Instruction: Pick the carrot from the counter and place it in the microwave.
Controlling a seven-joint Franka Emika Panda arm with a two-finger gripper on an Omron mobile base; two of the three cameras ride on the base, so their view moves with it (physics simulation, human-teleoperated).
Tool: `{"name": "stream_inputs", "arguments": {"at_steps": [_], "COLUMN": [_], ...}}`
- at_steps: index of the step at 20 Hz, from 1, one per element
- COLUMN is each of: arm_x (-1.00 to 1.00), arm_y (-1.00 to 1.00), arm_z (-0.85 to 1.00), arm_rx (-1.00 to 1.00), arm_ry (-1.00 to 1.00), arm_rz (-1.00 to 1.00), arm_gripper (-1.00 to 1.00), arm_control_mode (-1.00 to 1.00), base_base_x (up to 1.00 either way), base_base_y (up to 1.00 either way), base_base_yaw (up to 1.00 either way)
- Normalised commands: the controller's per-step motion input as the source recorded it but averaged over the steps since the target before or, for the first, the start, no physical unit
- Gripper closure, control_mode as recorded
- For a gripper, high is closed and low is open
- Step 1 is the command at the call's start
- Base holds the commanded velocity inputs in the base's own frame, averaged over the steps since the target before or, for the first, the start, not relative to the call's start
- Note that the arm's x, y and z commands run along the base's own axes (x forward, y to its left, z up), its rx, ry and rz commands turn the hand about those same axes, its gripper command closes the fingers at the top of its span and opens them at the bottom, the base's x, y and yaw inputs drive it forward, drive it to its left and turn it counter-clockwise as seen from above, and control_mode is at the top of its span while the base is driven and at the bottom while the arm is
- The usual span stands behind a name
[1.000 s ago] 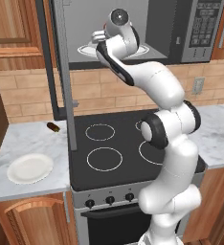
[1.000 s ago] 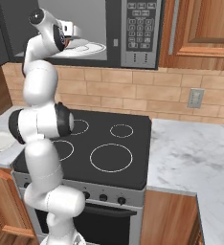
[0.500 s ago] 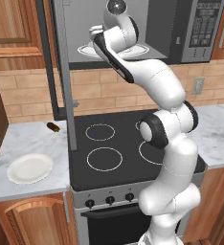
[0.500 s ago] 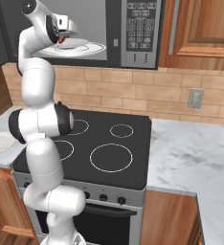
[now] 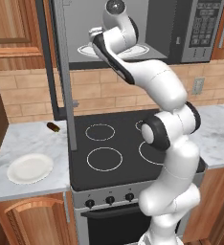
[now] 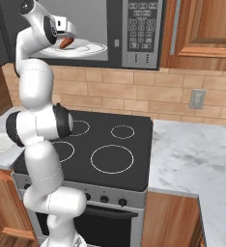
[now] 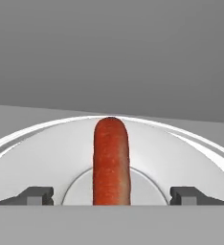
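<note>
Left base view: the arm reached up into the open microwave (image 5: 190, 28), whose door hung open on the left of the cavity. The hand sat over the glass plate (image 5: 143, 49) inside. Below the microwave, on the marble surface (image 5: 28, 143), lay a white dish (image 5: 30, 168) and a small brown stub (image 5: 52, 126), both well apart from the arm.

Right base view: the carrot (image 6: 66, 43) showed as a red-orange stick on the plate (image 6: 93, 48) inside the microwave, just under the pincer (image 6: 68, 36).

Hand view: the carrot (image 7: 111, 160) lay lengthwise on the plate (image 7: 181, 158), midway between the 2 fingertips (image 7: 35, 195), which stood spread wide with clear gaps on both sides, so the pincer held nothing. By my reading the carrot was stiff, light and smooth, likely to roll on the glass if nudged, though not fragile. If it needed retaking, the thick middle, pinched across its width, looked the safest place, since the tapered end would slip out.
</note>
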Motion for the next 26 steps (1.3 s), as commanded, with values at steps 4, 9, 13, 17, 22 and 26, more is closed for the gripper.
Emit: {"name": "stream_inputs", "arguments": {"at_steps": [4, 9, 13, 17, 22, 26], "arm_x": [-0.98, -1.00, -1.00, -1.00, -1.00, -1.00], "arm_y": [0.00, -0.12, -0.17, -0.29, -0.47, -0.52], "arm_z": [0.00, -0.19, -0.22, -0.16, -0.56, -0.73], "arm_rx": [0.00, 0.00, 0.03, 0.09, 0.05, 0.01], "arm_ry": [-0.01, -0.14, -0.07, 0.03, 0.02, 0.02], "arm_rz": [-0.06, -0.09, -0.08, -0.06, -0.03, -0.02], "arm_gripper": [-1.00, -1.00, -1.00, -1.00, -1.00, -1.00], "arm_control_mode": [-1.00, -1.00, -1.00, -1.00, -1.00, -1.00], "base_base_x": [0.00, 0.00, 0.00, 0.00, 0.00, 0.00], "base_base_y": [0.00, 0.00, 0.00, 0.00, 0.00, 0.00], "base_base_yaw": [0.00, 0.00, 0.00, 0.00, 0.00, 0.00]}}
